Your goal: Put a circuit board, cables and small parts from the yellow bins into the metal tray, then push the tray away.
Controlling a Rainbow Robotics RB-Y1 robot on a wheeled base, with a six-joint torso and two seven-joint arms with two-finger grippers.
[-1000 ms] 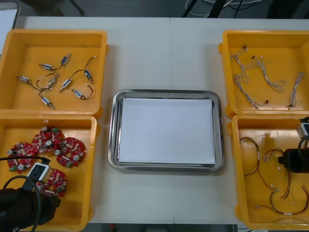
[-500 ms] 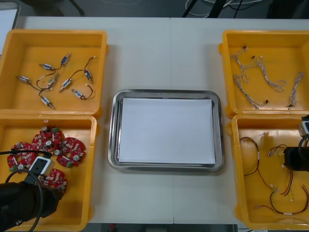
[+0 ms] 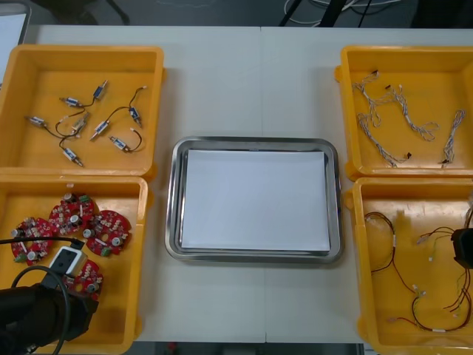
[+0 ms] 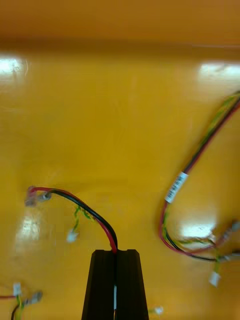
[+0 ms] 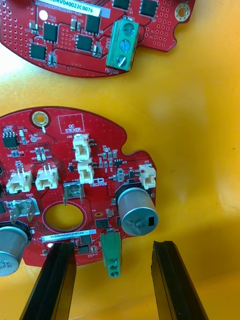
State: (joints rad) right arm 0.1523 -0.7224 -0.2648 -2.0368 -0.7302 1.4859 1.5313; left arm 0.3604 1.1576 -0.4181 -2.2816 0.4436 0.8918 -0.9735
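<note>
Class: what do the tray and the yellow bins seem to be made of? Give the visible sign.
Metal tray: probably steel, polished; its rim reflects light. Inside looks white and matte, perhaps paper. Yellow bins: likely moulded plastic, glossy; rounded rims and glare patches on the floor.

The left gripper (image 5: 112, 244) has matte black fingers (image 5: 55, 280) with slanted tips; behind it a small white block (image 3: 65, 260) and a looping black wire (image 3: 33, 269) top the bulky black arm (image 3: 29, 322). The right gripper (image 4: 115, 252) is black and square-edged.

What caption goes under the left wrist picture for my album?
Left end effector, open, poised over a round red circuit board in a yellow bin.
</note>
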